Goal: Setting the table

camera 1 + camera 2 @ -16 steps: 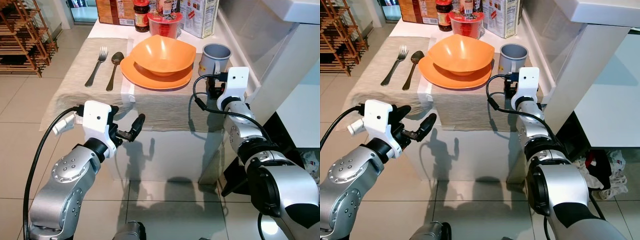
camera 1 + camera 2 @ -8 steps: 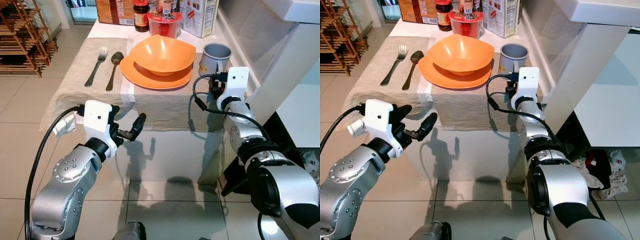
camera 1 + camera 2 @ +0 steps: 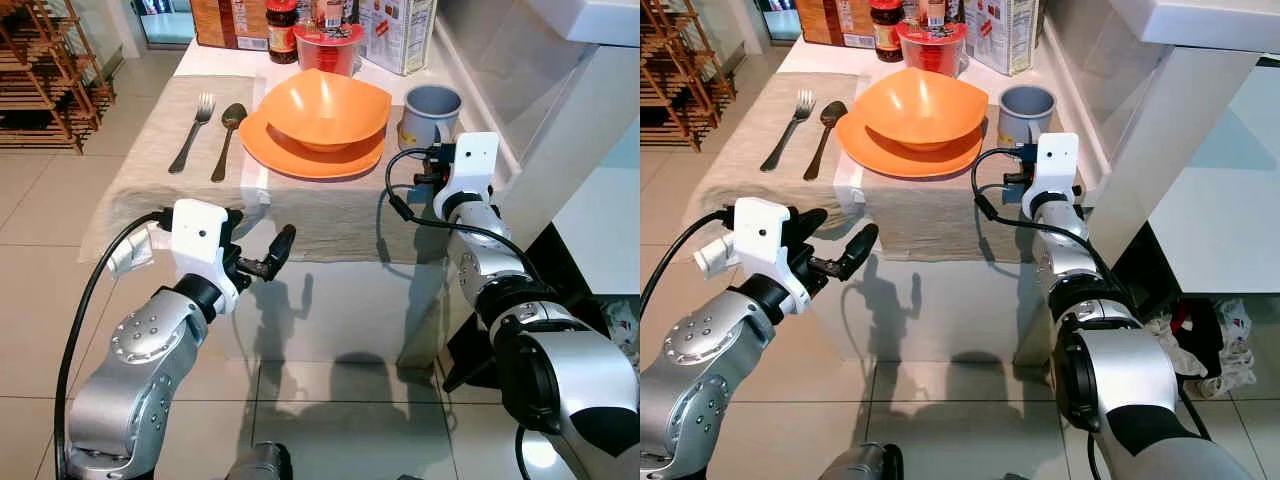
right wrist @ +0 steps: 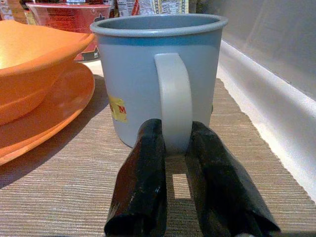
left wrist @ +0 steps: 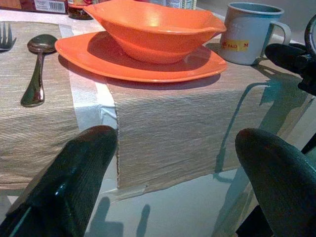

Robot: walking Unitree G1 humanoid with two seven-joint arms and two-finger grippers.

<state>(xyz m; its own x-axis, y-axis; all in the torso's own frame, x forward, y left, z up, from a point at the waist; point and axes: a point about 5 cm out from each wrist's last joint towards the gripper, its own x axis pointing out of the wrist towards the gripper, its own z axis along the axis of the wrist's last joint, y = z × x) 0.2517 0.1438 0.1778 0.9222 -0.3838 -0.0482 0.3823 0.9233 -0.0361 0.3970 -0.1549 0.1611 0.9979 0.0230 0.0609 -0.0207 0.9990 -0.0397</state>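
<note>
A: From the head camera, what's on the desk?

B: A ribbed beige cloth with a glossy orange bowl nested on a flat orange plate. A metal fork and spoon lie side by side on the cloth to the left. A grey-blue mug stands just right of the plate.

A: And the left wrist?

B: The left tool hangs before the desk edge, its rounded black fingers spread wide, holding nothing.

A: The right wrist?

B: The right tool has its two textured fingers pinched on the mug's pale loop handle, low down. The mug stands upright on the woven cloth.
</note>
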